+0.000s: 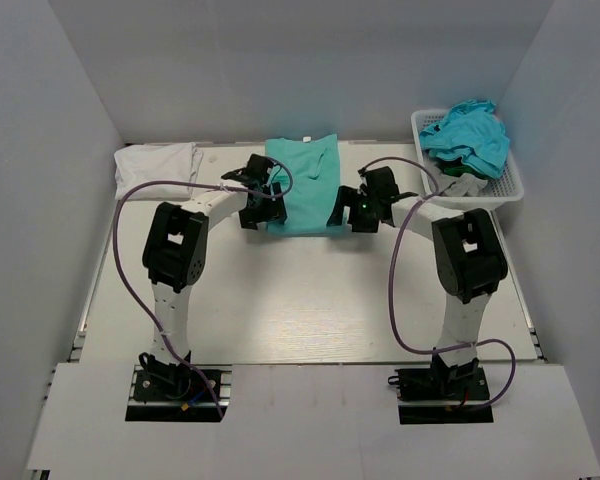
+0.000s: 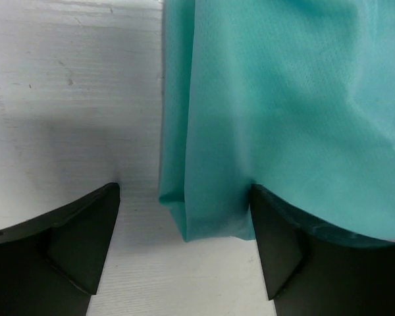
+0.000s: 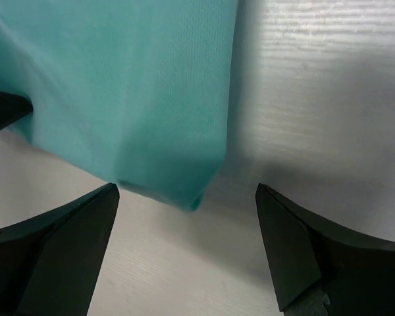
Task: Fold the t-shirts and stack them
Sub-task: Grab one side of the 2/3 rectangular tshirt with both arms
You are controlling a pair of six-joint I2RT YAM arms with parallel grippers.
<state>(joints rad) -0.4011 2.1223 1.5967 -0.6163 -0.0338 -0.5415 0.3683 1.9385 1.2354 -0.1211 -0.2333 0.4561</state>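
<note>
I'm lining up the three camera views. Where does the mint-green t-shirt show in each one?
Top external: the mint-green t-shirt lies flat at the far middle of the table.
Left wrist: it fills the upper right, with a folded corner hanging low near the centre.
Right wrist: it fills the upper left, with a corner pointing down near the centre.
Shared landmark: the white table beside the shirt's edge.

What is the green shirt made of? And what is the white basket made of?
The mint-green t-shirt looks like soft knitted cloth, probably cotton: it is matte, shows a fine woven texture up close, and folds limply at its edge. The basket looks like stiff white plastic with mesh-like walls, though it shows too small to be sure.
</note>
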